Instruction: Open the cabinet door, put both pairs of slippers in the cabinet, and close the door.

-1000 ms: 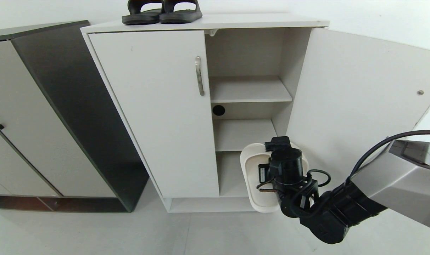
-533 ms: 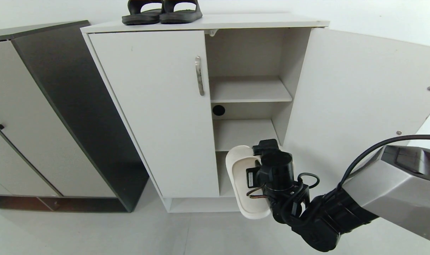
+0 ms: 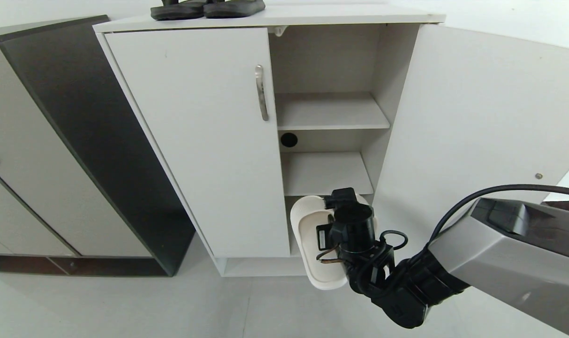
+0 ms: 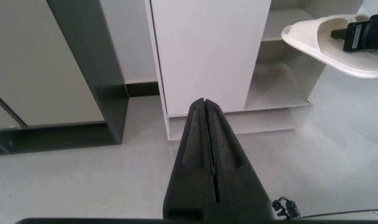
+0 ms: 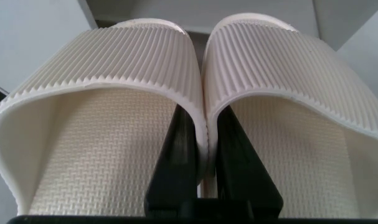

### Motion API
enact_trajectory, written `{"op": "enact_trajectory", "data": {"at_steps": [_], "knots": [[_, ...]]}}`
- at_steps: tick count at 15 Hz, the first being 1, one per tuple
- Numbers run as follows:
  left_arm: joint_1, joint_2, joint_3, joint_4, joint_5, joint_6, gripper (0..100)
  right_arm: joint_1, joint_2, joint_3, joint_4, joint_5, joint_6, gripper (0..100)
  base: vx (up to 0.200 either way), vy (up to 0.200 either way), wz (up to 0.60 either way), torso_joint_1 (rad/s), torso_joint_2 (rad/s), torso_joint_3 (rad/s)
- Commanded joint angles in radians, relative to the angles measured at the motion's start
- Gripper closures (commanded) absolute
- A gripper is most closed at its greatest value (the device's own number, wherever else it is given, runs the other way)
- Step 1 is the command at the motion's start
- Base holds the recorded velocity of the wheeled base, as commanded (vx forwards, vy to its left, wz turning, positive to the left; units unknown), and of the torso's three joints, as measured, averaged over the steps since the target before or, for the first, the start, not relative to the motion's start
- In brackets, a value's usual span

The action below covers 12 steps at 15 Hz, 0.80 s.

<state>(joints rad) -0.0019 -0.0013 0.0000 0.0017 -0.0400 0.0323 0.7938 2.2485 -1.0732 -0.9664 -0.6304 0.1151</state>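
Note:
A white cabinet point(image 3: 275, 19) stands with its right door point(image 3: 476, 117) swung open and its left door point(image 3: 204, 141) closed. A pair of black slippers point(image 3: 207, 8) lies on its top. My right gripper point(image 5: 205, 121) is shut on the pair of white slippers point(image 5: 132, 68), pinching their two inner walls together. It holds the white slippers point(image 3: 310, 244) in the air just in front of the lowest compartment point(image 3: 294, 230). My left gripper point(image 4: 204, 109) is shut with nothing in it, low over the floor before the cabinet. It sees the white slippers point(image 4: 326, 43) from the side.
Two bare shelves point(image 3: 329, 112) show inside the open half, with a round hole point(image 3: 289, 139) in the back panel. A dark grey cabinet point(image 3: 78, 141) stands close on the left. The open door bounds the right side. Bare floor point(image 3: 171, 305) lies in front.
The right arm has carried the white slippers leftward, from near the open door to in front of the lowest compartment. The head camera has also shifted, so the cabinet sits higher in the picture.

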Motion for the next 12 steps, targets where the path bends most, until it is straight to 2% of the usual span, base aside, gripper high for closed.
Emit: {"op": "enact_trajectory", "data": {"at_steps": [1, 5, 7, 9, 12], "knots": [[0.0, 0.001, 0.0, 0.0, 0.0, 0.0, 100, -0.001, 0.016, -0.002, 0.0, -0.002, 0.0, 100, 0.0, 0.0, 0.0, -0.002, 0.0, -0.193], [0.0, 0.001, 0.0, 0.0, 0.0, 0.0, 100, -0.005, 0.019, -0.005, -0.022, -0.011, 0.0, 100, 0.0, 0.0, 0.0, 0.004, 0.0, -0.193], [0.0, 0.001, 0.0, 0.0, 0.0, 0.0, 100, -0.002, 0.017, 0.027, -0.146, -0.029, -0.083, 100, 0.0, 0.0, 0.0, 0.005, 0.0, -0.202], [0.0, 0.001, 0.0, 0.0, 0.0, -0.002, 100, -0.002, 0.048, 0.048, -0.325, -0.046, -0.186, 100, 0.0, 0.0, 0.0, 0.005, 0.0, -0.198], [0.0, 0.001, 0.0, 0.0, 0.0, -0.003, 100, -0.01, 0.052, 0.056, -0.388, -0.057, -0.206, 100, 0.0, 0.0, 0.0, 0.0, 0.0, -0.094]]}}
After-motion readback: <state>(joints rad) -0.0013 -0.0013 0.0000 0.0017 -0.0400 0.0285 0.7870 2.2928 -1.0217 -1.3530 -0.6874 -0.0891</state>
